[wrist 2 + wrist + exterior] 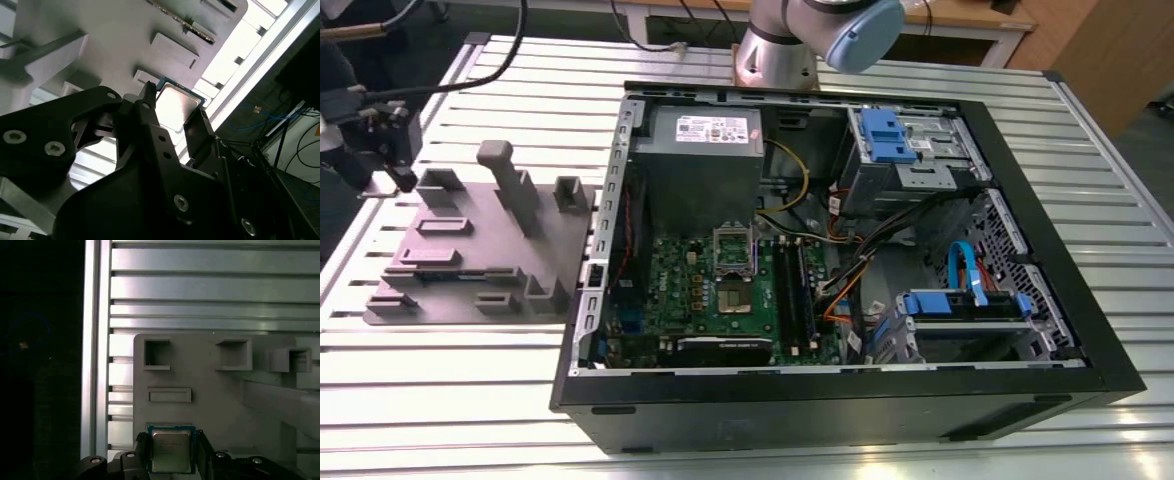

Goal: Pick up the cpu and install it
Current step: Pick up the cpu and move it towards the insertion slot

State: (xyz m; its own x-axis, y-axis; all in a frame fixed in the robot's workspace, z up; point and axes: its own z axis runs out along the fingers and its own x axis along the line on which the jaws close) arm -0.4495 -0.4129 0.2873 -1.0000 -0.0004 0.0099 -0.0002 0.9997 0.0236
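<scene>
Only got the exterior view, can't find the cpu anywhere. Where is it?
Observer: In both wrist views the cpu sits inside the gripper, at the edge of the grey fixture plate.
Operator: Clamped?
Observer: Looks so. The fingers lie against two opposite sides of it, with no gap showing.
Operator: Which face shows?
Observer: Its shiny metal top faces the first wrist camera.
</scene>
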